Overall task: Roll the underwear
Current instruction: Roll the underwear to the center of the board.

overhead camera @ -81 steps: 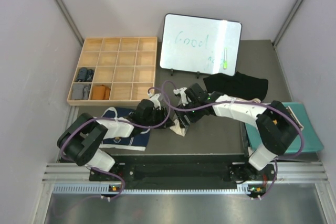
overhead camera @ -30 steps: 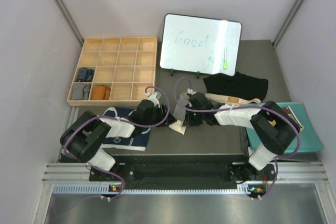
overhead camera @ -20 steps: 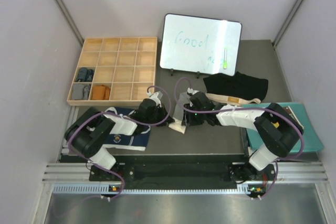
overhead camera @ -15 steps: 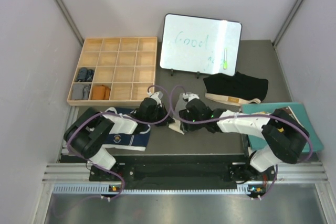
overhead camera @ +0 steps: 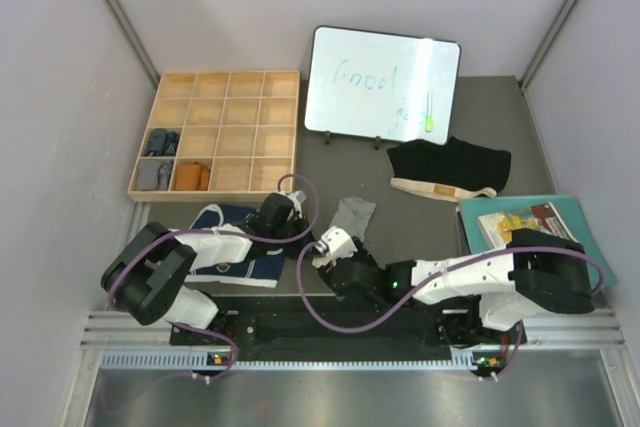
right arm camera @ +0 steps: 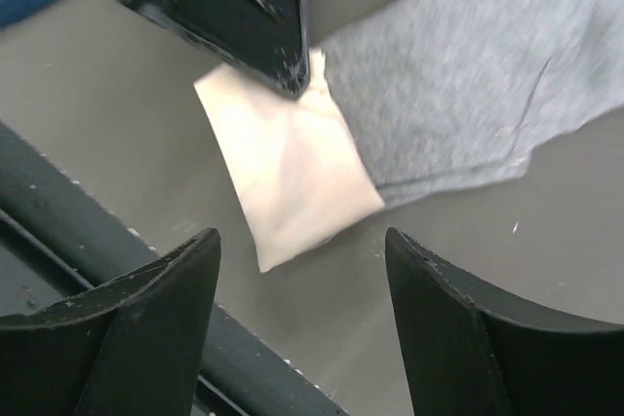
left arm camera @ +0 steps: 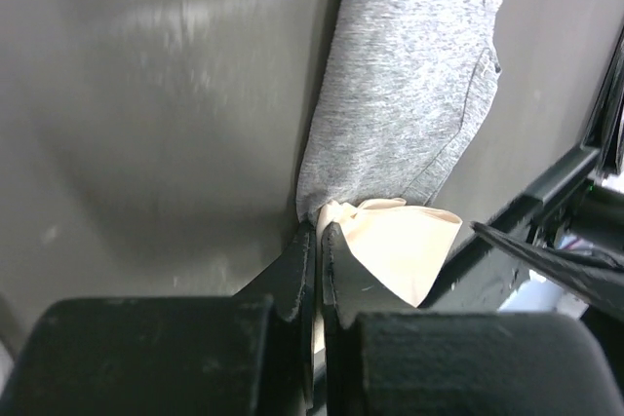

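Evidently not yet rolled, the grey underwear (overhead camera: 352, 215) lies as a narrow folded strip on the dark table (overhead camera: 420, 237), front and centre between the two arms. The left gripper (left arm camera: 317, 233) is clenched on one corner of it, at the point where the cream waistband (right arm camera: 288, 168) meets the grey cloth. The right gripper (right arm camera: 300, 241) hangs just above that waistband, jaws spread wide, nothing between them.

The navy pair (overhead camera: 250, 267) sits partly under the left arm, and the black pair (overhead camera: 450, 162) lies well apart toward the back right. Neither looks rolled.

The trouble, to my eye, would start with that thin pinch. It takes only a corner, so a tug could slide the cloth free or drag the strip crooked and open the fold. The right fingers (right arm camera: 136, 338) also have little room (the left fingertip touches the very waistband they straddle), so a careless descent might knock the two grippers together. Soft cloth may spring loose if the first turn is slack.
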Robot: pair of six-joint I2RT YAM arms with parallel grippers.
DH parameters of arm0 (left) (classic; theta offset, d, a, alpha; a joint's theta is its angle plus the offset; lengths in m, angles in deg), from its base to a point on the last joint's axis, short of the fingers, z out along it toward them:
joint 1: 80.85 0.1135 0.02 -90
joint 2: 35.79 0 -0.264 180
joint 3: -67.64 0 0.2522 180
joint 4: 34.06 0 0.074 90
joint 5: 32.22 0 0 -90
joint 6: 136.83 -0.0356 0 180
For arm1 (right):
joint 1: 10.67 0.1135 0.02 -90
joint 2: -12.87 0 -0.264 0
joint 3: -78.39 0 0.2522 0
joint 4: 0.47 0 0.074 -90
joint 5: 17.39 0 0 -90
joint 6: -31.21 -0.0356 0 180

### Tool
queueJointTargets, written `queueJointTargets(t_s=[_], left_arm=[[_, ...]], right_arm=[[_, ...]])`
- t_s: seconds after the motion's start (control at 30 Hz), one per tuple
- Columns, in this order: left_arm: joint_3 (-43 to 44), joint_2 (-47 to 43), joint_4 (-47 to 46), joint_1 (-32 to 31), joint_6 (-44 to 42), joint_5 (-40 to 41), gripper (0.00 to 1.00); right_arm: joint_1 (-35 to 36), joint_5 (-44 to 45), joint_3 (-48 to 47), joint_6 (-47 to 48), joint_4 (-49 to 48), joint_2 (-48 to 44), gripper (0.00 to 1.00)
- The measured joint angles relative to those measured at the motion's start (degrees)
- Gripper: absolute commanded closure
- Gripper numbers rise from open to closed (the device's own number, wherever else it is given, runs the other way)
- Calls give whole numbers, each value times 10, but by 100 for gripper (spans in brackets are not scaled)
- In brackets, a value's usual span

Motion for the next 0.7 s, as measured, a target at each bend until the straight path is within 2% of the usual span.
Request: queueJointTargets(t_s=[0.23,0.27,0.3,0.43,0.7], left_arm=[[-4,-26,58,0,4,-9,100],[-4,-28,63,0,4,-9,100],[-4,-30,67,0,4,-9,100],[-4,-35,81,0,3,-12,100],[-3,-37,92,0,0,-14,100]], right_arm=[[87,92,-7,53,-34,34,34],[91,98,-9,60,-36,43,36],[94,101,-10,65,-40,50,45],[96,111,-21,94,-49,76,55],[97,103,-43,135,-78,109,57]])
